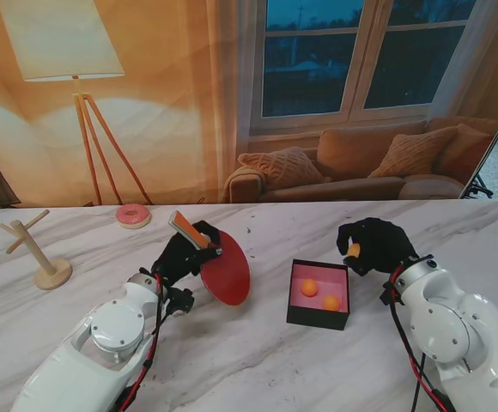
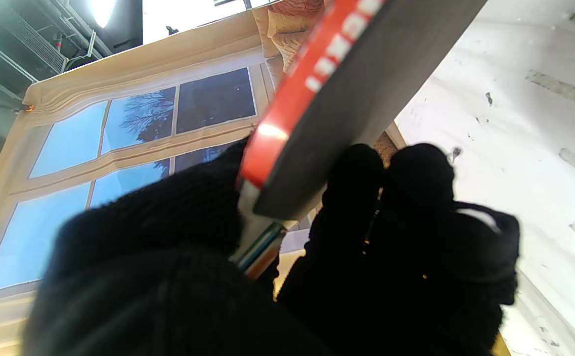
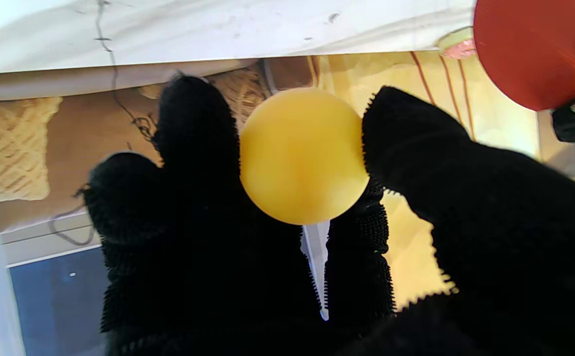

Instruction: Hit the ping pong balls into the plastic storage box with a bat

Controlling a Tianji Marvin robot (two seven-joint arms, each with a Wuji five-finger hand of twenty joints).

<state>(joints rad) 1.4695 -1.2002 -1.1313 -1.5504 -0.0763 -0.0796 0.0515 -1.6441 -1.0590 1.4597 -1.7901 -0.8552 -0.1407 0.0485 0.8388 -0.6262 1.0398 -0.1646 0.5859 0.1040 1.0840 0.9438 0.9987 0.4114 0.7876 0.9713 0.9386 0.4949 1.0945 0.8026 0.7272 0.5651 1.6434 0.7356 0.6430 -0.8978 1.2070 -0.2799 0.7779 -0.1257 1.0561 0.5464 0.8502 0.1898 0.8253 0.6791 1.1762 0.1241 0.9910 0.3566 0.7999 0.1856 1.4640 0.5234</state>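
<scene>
On veined marble, knit-gloved left hand (image 1: 183, 251) gripping round red bat (image 1: 227, 273); right hand (image 1: 374, 245) pinching smooth orange ball (image 1: 353, 250).

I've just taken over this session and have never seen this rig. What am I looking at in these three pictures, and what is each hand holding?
It is a two-armed robot with five-finger hands in black gloves. The wide picture comes from a camera on its stand, looking down at a marble table. The other two come from cameras on the wrists, looking along the fingers; the left one appears sideways, the right one upside down.

The left hand grips a red bat by its handle; the left wrist view shows that grip up close. The right hand pinches an orange ping pong ball between its fingers, seen large in the right wrist view.

Between the hands stands a black storage box with a pink inside, holding two balls. At the left are a wooden peg stand and a pink doughnut.
</scene>
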